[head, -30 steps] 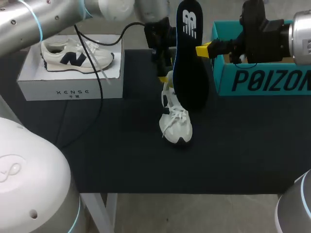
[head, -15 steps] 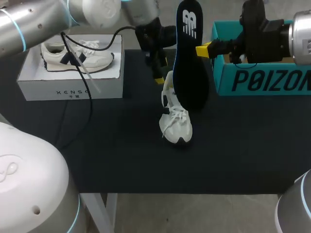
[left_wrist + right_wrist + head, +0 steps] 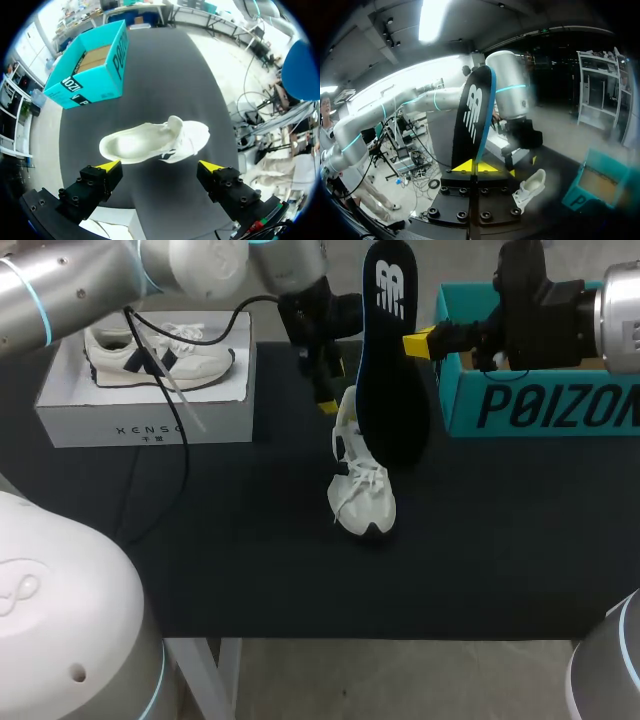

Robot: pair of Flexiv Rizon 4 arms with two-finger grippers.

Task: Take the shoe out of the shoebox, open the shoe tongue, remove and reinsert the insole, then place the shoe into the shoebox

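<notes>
Dark surface [image 3: 250,550] is carrying a white shoe [image 3: 362,495] near its middle, with the teal shoebox [image 3: 540,405] standing nearby. Left tool [image 3: 159,167] is hanging released just above the shoe's heel. Right tool [image 3: 475,166] is clenching the dark insole [image 3: 393,370], holding it upright over the shoe.

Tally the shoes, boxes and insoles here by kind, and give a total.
Shoes: 2, a white shoe on the table, a second shoe on the white box.
Boxes: 2, that white box and a teal shoebox.
Insoles: 1, the insole in the right gripper.
Total: 5
</notes>
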